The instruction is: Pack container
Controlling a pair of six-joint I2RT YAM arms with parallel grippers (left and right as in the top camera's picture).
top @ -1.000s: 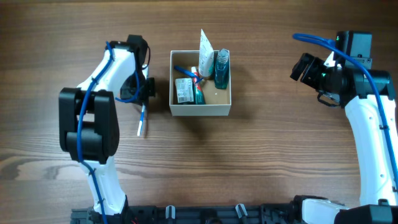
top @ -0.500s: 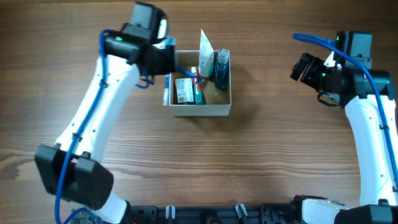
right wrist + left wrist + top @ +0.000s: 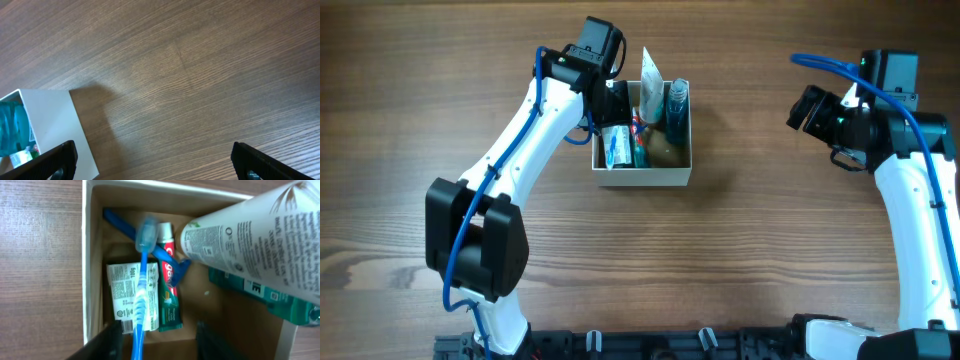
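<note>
The container (image 3: 642,178), a white-walled box with a tan-brown inside, sits at the table's upper middle. My left gripper (image 3: 617,105) hovers over its left half. In the left wrist view, a blue toothbrush (image 3: 142,280) hangs between the wide-apart jaws of the left gripper (image 3: 159,342), close to the left finger (image 3: 107,342) and well clear of the other. Its blurred head points into the container (image 3: 89,280). My right gripper (image 3: 805,108) stands open far to the right, and in its own view the right gripper (image 3: 155,160) holds nothing.
Inside the box are a white tube (image 3: 260,235) leaning across it, a teal bottle (image 3: 677,110), a red-and-white toothpaste (image 3: 170,275), a blue razor (image 3: 125,225) and a green-and-white packet (image 3: 125,295). Bare wood table surrounds the box (image 3: 50,125).
My left arm lifted the toothbrush from the table left of the box, carried it right over the container, and its jaws now stand apart. The right arm has not moved.
</note>
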